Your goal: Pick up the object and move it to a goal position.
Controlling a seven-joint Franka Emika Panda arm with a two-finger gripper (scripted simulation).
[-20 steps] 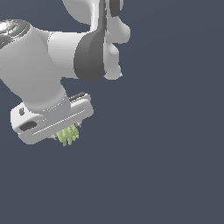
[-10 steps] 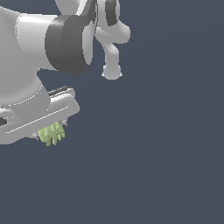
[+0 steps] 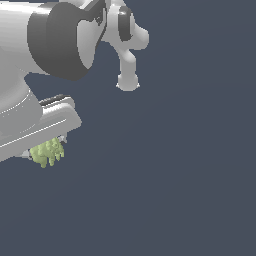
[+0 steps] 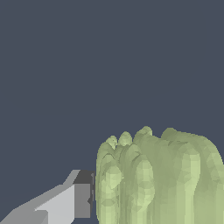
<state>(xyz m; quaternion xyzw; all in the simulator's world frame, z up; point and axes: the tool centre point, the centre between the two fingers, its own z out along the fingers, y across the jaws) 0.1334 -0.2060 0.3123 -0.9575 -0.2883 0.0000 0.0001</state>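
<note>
Gripping object (image 3: 47, 152) | end effector (image 3: 42, 150) clamped on it, at exterior view's left edge | object pokes out below white hand body, pale yellow-green, ridged | wrist view: one finger (image 4: 65, 202) pressed against object's (image 4: 159, 179) side | backdrop plain dark blue-grey

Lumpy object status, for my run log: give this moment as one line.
phase: carry | gripper: shut on lumpy object | one finger against its side | object under gripper, at exterior view's left | goal: not visible
</note>
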